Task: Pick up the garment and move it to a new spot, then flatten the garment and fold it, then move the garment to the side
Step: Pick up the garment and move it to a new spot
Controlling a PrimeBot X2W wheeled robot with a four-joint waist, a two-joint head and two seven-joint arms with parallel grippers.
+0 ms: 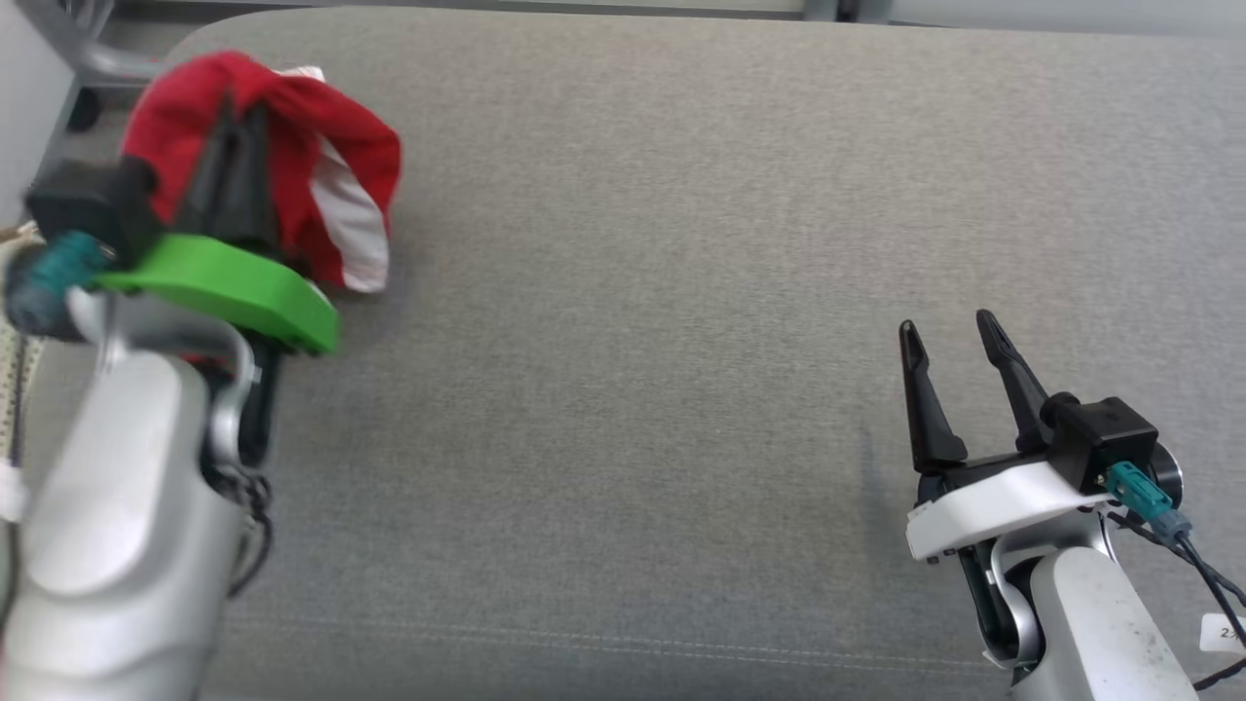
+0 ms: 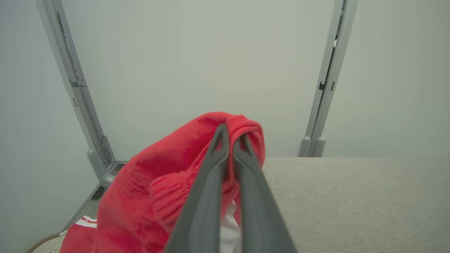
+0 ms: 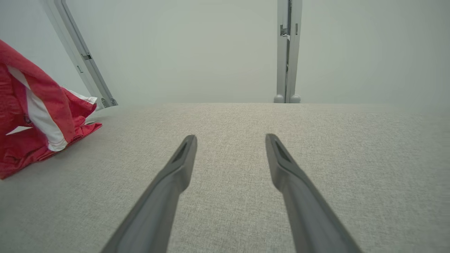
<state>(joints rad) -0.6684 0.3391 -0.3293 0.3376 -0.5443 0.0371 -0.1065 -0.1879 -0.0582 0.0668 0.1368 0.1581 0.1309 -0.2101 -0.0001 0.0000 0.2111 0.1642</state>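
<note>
A broad counter, padded in grey woven cloth with a rounded corner and a stitched seam along its near edge, spans the head view. At its far left corner the garment, soft red fabric with white stripes, bunches into a crumpled hump, its lower folds resting on the counter. The left gripper has its tapered dark fingers clamped together on the garment's top fold, while the right gripper hovers at the near right, well apart, its slim fingers spread wide.

Left claw pinched on bunched red garment beside grey cushion.
</note>
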